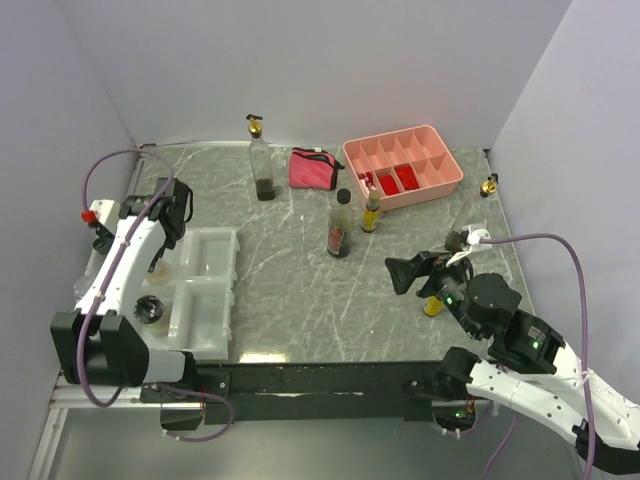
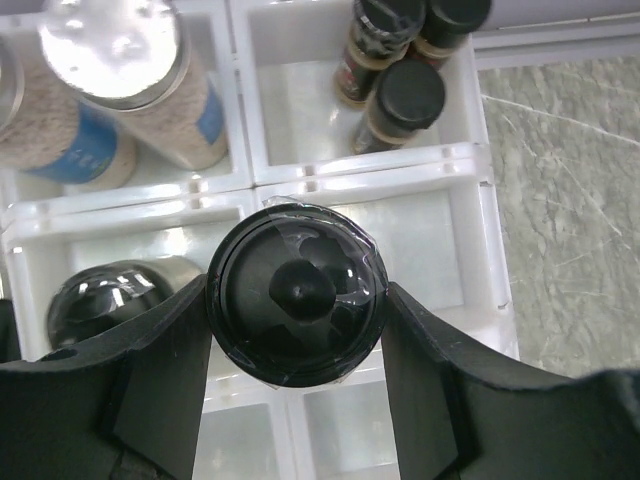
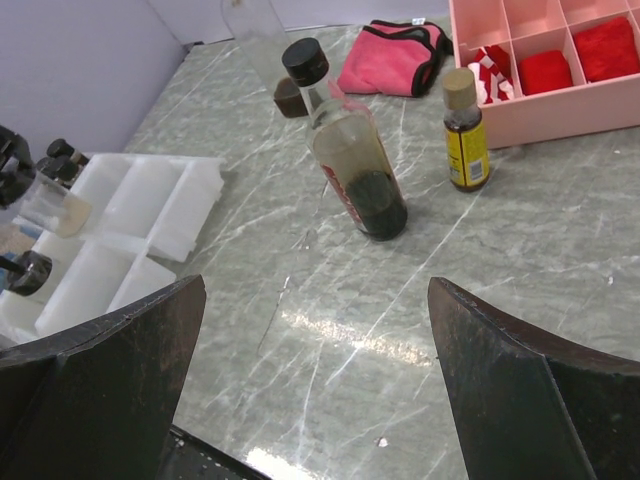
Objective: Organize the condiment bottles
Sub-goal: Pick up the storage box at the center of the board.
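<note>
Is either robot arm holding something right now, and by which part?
The left pincer grips a black-capped bottle by the sides of its cap, over the white tray. The right pincer is open and holds nothing.

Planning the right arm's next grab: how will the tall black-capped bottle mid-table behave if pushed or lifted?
The bottle looks like clear glass, so probably slippery and breakable. It stands tall and narrow, so a high push may tip it. Only the bottom holds dark liquid, likely steadying it.
</note>
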You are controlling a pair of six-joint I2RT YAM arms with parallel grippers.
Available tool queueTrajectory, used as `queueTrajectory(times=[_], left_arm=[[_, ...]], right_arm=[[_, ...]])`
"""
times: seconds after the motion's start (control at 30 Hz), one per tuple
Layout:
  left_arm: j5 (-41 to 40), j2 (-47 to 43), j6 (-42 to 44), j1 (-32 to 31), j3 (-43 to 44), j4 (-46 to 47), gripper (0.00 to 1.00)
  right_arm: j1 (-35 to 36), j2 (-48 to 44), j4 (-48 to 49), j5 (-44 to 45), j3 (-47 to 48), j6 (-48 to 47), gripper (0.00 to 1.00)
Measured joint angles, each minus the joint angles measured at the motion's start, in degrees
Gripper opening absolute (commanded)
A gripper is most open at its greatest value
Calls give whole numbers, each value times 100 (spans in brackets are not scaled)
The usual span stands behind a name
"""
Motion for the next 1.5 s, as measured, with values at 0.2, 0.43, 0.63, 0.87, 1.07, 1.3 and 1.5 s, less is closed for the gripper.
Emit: queueTrajectory(times=[0.2,0.43,0.63,0.87,1.07,1.3,1.5], left_arm=[[59,-468,-442,0,-280,-343,1],[22,-474,-765,0,-280,-487,1],[66,-551,-826,0,-323,-546,1],[76,-577,-793,0,-328,-566,1],[61,-588,-612,0,-262,-603,1],[79,-697,-444,0,-254,-612,1],[70,-839,-334,0,-339,-608,1]], right_arm=[[0,2,-17,-63,-2,0,100],[-2,-90,-20,-103,-4,26,100],[0,-101,-20,-149,-4,48,100],[-2,-98,-17,-151,-4,39,100],[-2,-96,31,-170,-4,-7,100],[-2,-90,81,-175,-4,-24,100],[-2,-90,90,-175,-4,-28,100]])
